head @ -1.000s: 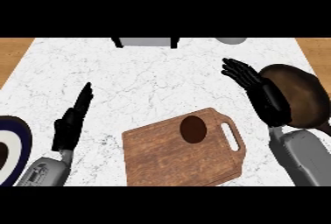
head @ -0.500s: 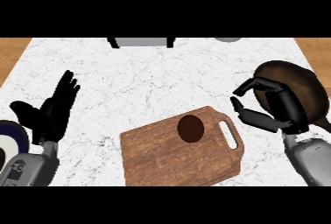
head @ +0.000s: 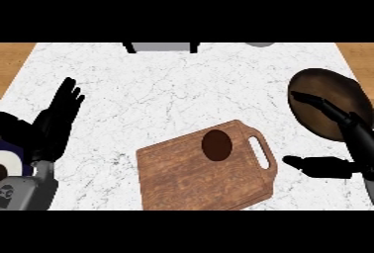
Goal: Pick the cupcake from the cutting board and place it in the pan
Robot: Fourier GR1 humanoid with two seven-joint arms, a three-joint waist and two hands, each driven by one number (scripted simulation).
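At the right edge of the frame, the right hand enters from the lower right corner. Its fingers extend straight toward the upper left and overlap the dark brown pan, which sits on the worktop at the upper right. The thumb points left, well separated from the fingers, so the hand is spread wide and holds nothing.

The cupcake appears as a dark brown oval on the upper right part of the wooden cutting board, just left of the board's handle slot. It lies left of the thumb tip, with the handle between them; no contact is visible. The cutting board occupies the lower centre of the frame, rotated slightly.

At the left edge, the left hand rests with straight fingers pointing up, holding nothing, above its grey forearm. A dark plate with a white centre shows partly at the lower left edge, behind this hand.
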